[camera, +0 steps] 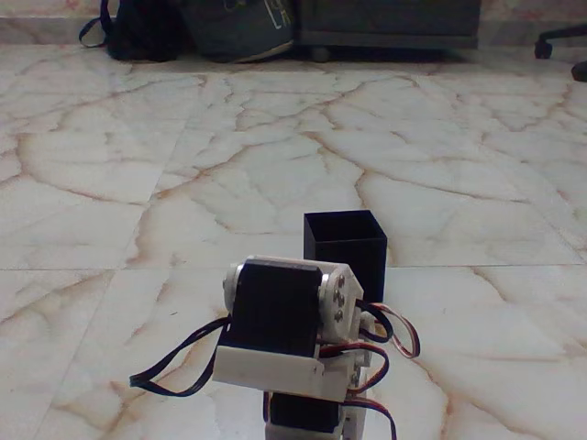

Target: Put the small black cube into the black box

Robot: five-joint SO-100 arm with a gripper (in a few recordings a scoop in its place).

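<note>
Nearest, the arm's servo joint (289,335) screens the black box (346,247) behind; gripper state untellable, so a blind release may miss.

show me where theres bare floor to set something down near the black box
Open marble floor lies left of the black box, and more lies to its right and behind it, up to the bags along the back wall. It is crowded just in front of the box, where the arm's servo block and wires sit.
</note>
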